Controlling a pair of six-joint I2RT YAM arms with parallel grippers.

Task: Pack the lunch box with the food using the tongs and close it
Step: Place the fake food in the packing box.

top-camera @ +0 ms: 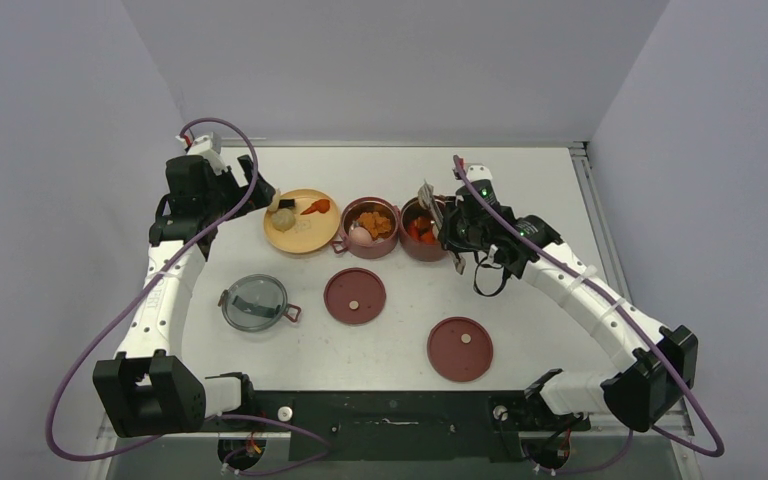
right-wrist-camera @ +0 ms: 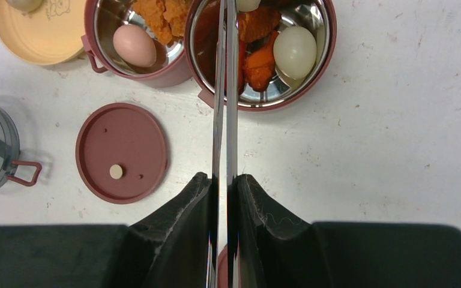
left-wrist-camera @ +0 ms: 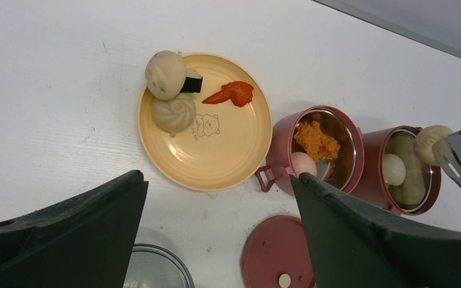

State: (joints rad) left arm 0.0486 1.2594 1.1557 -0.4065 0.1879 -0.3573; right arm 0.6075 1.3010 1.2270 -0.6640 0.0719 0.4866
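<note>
Crossing lunch box [right-wrist-camera: 264,106] rim, tongs [right-wrist-camera: 225,120] in right pincer [right-wrist-camera: 223,179]; left pincer [left-wrist-camera: 216,179] wide.

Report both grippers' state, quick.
Left gripper: open, holding nothing.
Right gripper: fingers shut on the tongs.
</note>
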